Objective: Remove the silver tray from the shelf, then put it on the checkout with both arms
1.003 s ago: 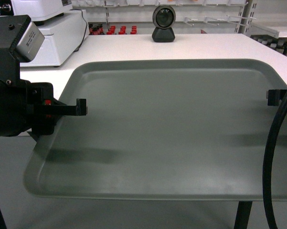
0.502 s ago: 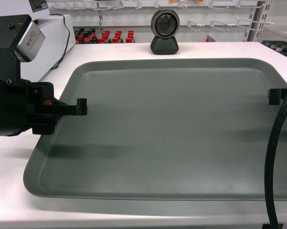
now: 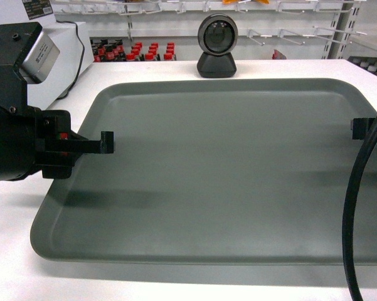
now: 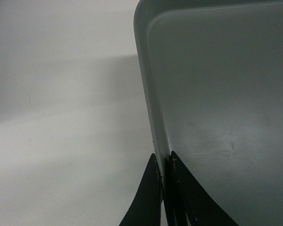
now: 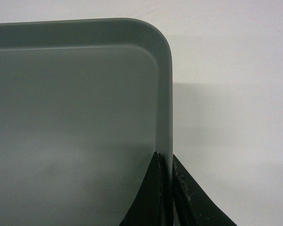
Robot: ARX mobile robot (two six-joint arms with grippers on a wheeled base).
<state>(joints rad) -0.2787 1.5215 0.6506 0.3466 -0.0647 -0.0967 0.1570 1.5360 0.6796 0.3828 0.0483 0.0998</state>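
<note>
The silver tray (image 3: 226,169) fills most of the head view, held level over the white checkout (image 3: 282,68). My left gripper (image 3: 100,143) is shut on the tray's left rim, with one finger inside and one outside. In the left wrist view the gripper (image 4: 164,162) pinches the tray (image 4: 226,103) rim above the checkout (image 4: 61,117). My right gripper (image 3: 361,128) is shut on the right rim, partly hidden behind a thick black cable (image 3: 357,207). The right wrist view shows that gripper (image 5: 165,157) clamped on the tray (image 5: 75,122) rim. Shelving is in view at the back.
A dark round scanner on a stand (image 3: 217,45) sits on the checkout just beyond the tray's far edge. A white machine (image 3: 63,50) stands at the back left. Racks with red-capped items (image 3: 138,50) and hooks lie behind the counter.
The view has advanced over the checkout: its front edge and leg have dropped out of sight, and counter now lies under the whole tray. Both grips are unchanged.
</note>
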